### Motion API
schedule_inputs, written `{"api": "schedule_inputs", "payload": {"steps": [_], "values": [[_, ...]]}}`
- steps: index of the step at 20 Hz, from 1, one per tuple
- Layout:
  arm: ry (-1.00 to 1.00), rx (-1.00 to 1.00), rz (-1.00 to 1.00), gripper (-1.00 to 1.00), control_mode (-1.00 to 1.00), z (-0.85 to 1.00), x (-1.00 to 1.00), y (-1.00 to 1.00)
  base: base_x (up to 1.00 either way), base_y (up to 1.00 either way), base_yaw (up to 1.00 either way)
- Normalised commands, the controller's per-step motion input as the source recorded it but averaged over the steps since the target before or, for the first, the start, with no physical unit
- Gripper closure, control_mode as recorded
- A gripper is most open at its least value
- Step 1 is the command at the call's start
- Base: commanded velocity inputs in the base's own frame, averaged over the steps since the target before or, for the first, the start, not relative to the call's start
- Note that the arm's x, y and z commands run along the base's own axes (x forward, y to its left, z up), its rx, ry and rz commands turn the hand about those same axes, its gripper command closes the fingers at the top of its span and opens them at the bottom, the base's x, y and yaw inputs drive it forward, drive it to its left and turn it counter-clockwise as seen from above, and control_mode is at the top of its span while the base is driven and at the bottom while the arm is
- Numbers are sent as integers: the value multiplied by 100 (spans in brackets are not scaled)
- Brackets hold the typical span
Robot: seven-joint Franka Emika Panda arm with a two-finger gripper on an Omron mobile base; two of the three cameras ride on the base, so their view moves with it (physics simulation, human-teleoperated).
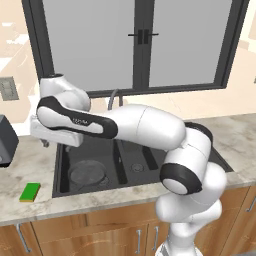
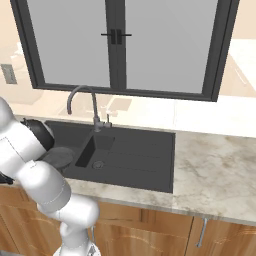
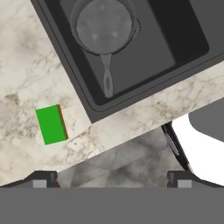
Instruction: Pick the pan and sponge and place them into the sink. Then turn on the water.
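The sink [image 1: 65, 165] serves as the landmark throughout. The pan [image 3: 104, 27] lies flat on the floor of the large basin, its handle pointing toward the basin's front wall; in the hand view its far rim is cut off by the top edge. In the left base view the pan [image 1: 87, 173] appears as a grey disc in the basin. In the right base view most of the pan [image 2: 60, 156] shows beside the arm's elbow, which hides most of the large basin.

The sponge [image 3: 51, 124], green side up with a thin darker edge along one side, rests on the marble counter [image 3: 26, 74] outside the sink, beyond the large basin's outer corner and clear of its rim. The left base view places the sponge [image 1: 30, 192] on the counter near the sink's front corner.

The gripper [image 3: 112, 178] hangs above the counter's front edge just outside the sink, jaws spread wide with nothing between them; only the two finger tips [image 3: 41, 178] show, and the floor below them is blurred.

The faucet [image 2: 82, 105] stands behind the divider between the basins; in the left base view it is largely hidden by the arm.
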Motion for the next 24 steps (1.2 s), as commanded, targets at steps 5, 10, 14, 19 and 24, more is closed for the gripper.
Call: {"api": "schedule_inputs", "payload": {"steps": [5,10,14,19,24], "values": [[-2,0,0,-100,-100,-11,-4,9,0,0,0],[-3,0,0,-100,-100,-11,-3,8,0,0,0],[-3,0,0,-100,-100,-14,-2,9,0,0,0],[-2,0,0,-100,-100,-9,-4,7,0,0,0],[-2,0,0,-100,-100,-6,-7,10,0,0,0]]}}
